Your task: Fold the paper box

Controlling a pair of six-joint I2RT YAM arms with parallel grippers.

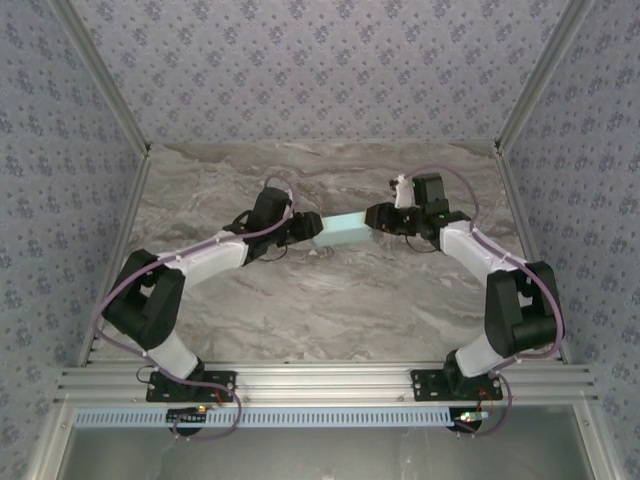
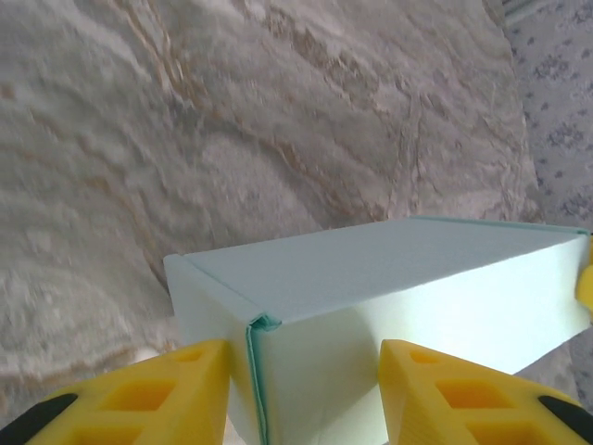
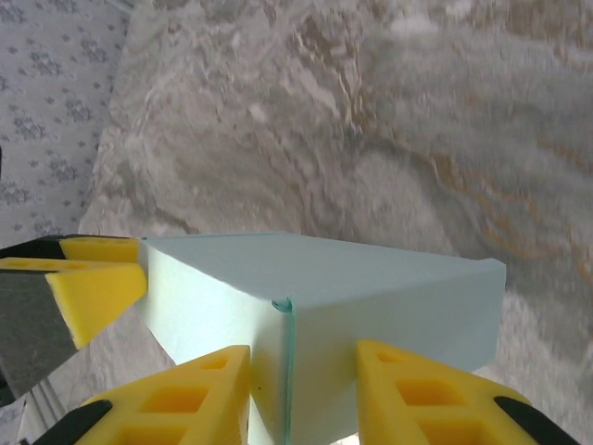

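From above, both ends of the paper box (image 1: pixel 342 230), at 9 and 3 o'clock, hide under the left jaws and right jaws. Each wrist view cuts its underside off at 6 o'clock; the desk (image 2: pixel 185 139) looks blurred.

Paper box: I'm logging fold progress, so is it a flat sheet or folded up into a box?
Folded up: both wrist views show the paper box with a top, side walls and a closed corner seam.
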